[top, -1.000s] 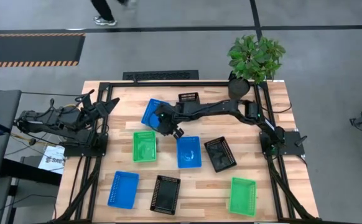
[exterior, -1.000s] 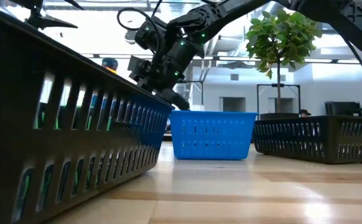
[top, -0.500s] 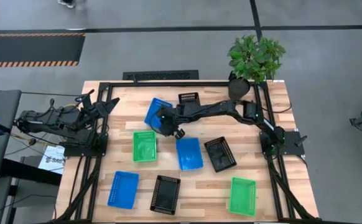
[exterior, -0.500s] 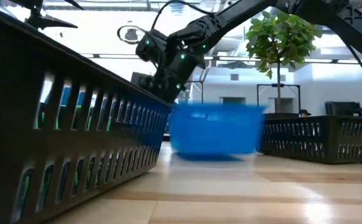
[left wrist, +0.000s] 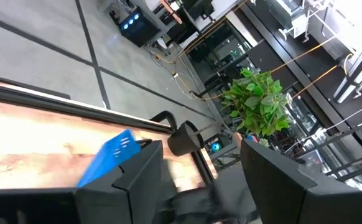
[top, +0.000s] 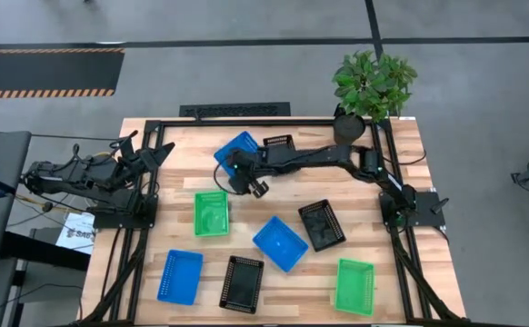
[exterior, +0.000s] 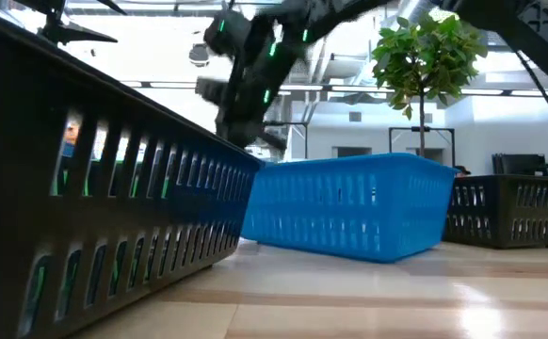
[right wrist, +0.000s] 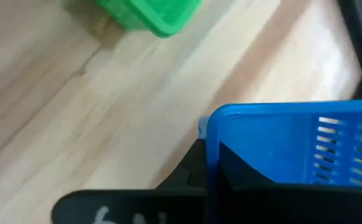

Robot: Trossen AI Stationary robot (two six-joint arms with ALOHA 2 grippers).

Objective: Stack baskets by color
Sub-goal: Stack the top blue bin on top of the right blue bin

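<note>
My right gripper [top: 249,182] reaches across the table's far middle and is shut on a blue basket [top: 240,150], which is tilted. A second blue basket [top: 280,242] lies askew on its bottom at the table's centre and fills the low view's middle. A green basket [top: 212,213] sits left of it. Along the near edge stand a blue basket [top: 180,276], a black basket [top: 242,283] and a green basket [top: 355,286]. Two other black baskets [top: 322,224] [top: 277,143] rest farther back. My left gripper [left wrist: 196,174] is open at the table's left edge. My right gripper holds the blue basket by its wall close to a corner [right wrist: 215,124], at the basket's near side. One dark finger [right wrist: 190,171] shows outside the wall; the other shows inside it. The fingers slant down from the right. The basket hangs tilted.
A potted plant [top: 374,86] stands at the far right corner. A black frame [top: 155,123] runs around the tabletop. A black basket's wall [exterior: 95,188] fills the low view's left. Bare wood lies between the baskets.
My right gripper has shut on the blue basket's wall and risen, tipping and turning that basket toward the far edge. The second blue basket has slid toward the near edge and turned askew.
</note>
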